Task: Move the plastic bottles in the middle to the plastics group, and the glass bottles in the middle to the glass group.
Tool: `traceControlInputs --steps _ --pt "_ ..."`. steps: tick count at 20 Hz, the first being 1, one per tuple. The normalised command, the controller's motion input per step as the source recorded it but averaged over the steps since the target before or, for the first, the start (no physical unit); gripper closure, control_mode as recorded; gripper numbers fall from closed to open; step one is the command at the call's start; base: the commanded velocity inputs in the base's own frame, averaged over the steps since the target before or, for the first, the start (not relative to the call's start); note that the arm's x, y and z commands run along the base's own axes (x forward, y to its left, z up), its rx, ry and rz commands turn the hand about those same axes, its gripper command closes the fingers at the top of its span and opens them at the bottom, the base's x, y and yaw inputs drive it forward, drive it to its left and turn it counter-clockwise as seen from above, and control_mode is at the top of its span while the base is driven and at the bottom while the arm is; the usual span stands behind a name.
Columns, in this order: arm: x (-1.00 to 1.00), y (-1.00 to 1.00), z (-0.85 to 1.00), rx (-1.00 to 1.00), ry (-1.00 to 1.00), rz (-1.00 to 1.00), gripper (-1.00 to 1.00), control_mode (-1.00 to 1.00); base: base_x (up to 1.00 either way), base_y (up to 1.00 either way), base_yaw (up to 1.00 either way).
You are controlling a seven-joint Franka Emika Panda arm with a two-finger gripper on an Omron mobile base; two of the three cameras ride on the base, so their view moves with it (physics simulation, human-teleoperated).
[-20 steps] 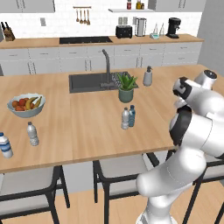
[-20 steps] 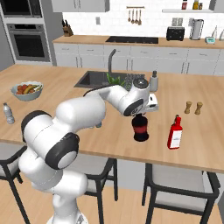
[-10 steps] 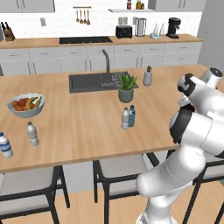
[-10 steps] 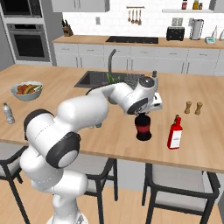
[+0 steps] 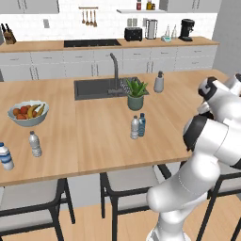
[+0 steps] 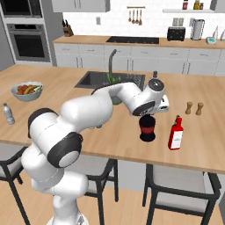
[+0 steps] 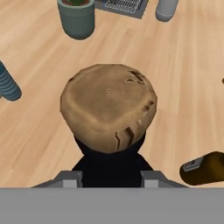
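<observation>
A: The wooden island counter (image 5: 94,141) carries everything. What does the right base view give that the left one lacks?

B: The gripper (image 6: 148,115). The white arm (image 6: 101,105) reaches over the counter there, and the jaws are wide apart around the black glass bottle (image 6: 147,129), just left of the red bottle (image 6: 176,134). The hand view adds its cork top (image 7: 108,111) and a brown bottle (image 7: 205,168) close by.

A: And the left base view?

B: The sink (image 5: 101,87), and the two plastic bottles mid-counter, clear (image 5: 134,128) and blue-tinted (image 5: 141,124), touching or nearly so. Far left stand the slim bottle (image 5: 35,144) and the blue-labelled bottle (image 5: 5,156).

A: Containers?

B: The fruit bowl (image 5: 28,118) holds bananas and round fruit; the pot (image 5: 135,102) holds a green plant.

A: How does the black bottle stand?

B: Upright, long axis vertical, neck pointing up into the hand.
</observation>
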Motion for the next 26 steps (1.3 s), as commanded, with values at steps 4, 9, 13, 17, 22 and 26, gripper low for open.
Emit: traceControlInputs --steps 4,9,13,17,22,26 --pt "0.0 -0.05 0.0 0.05 -0.05 0.0 1.0 -1.0 0.0 0.0 0.0" --pt "0.01 -0.09 0.0 0.01 0.0 0.0 1.0 -1.0 0.0 0.0 0.0" --pt "0.01 -0.06 0.02 0.0 0.0 0.0 1.0 -1.0 0.0 0.0 0.0" --pt "0.09 -0.06 0.05 0.01 -0.05 0.0 1.0 -1.0 0.0 0.0 0.0" --pt "0.01 -0.04 0.0 0.03 -0.06 0.0 1.0 -1.0 0.0 0.0 0.0" --pt "0.0 -0.2 -0.09 0.0 0.0 0.0 1.0 -1.0 0.0 0.0 0.0"
